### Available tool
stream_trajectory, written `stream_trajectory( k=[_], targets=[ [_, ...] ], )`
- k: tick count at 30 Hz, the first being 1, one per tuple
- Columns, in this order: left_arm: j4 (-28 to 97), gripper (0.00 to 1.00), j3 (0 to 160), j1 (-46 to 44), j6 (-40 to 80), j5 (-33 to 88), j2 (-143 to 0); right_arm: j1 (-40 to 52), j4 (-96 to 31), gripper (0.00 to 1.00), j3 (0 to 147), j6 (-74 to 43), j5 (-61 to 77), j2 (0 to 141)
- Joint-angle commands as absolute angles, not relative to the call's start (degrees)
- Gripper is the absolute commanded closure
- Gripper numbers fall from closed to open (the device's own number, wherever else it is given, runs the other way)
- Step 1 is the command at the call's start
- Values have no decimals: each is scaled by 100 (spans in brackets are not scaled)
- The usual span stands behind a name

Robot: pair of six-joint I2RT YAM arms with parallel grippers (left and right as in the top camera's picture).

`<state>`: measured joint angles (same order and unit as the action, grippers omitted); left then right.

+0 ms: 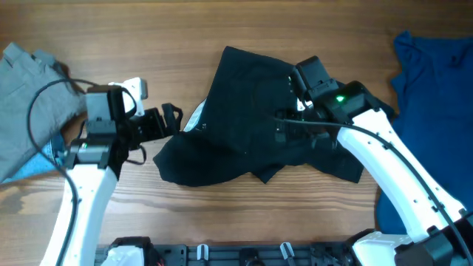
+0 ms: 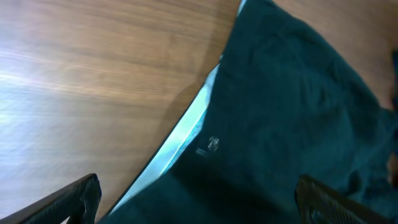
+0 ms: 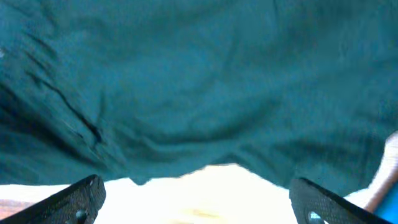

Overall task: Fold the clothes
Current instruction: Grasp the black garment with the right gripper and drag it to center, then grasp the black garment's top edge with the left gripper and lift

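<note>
The clothes lie spread over the table. A black pair of shorts sits crumpled in the middle, its pale inner waistband showing along the left edge. My left gripper is at that left edge, open, its fingertips hovering well above the waistband and black cloth. My right gripper hovers over the shorts' right part, open. In the right wrist view its fingers stand wide apart with bare table between them, just short of the black cloth's hem.
A grey garment lies at the far left with a light-blue bit below it. A bright-blue garment covers the right edge. The wooden table runs in front of the shorts.
</note>
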<state>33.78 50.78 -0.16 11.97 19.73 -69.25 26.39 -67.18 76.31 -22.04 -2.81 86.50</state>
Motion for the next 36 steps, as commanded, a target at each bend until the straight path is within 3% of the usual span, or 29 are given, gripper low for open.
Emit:
stream_trajectory(
  k=[1,15,32,36],
  targets=[
    [2821,0,5264,-156,1243,2504,-7629,2604,-6781,0,7642,-2689,-336,8591],
    [1555,0,6733,-1035,626,2276,-10398,2582,-6873,0,7644,-3013,8,8573],
    [150,0,6731,-1409,670,2163,-11716,2582,-7065,0,7644,-3002,8,8560],
    [161,6,6731,-1522,794,2276,-11852,2582,-7059,0,7644,-3002,5,8560]
  ],
)
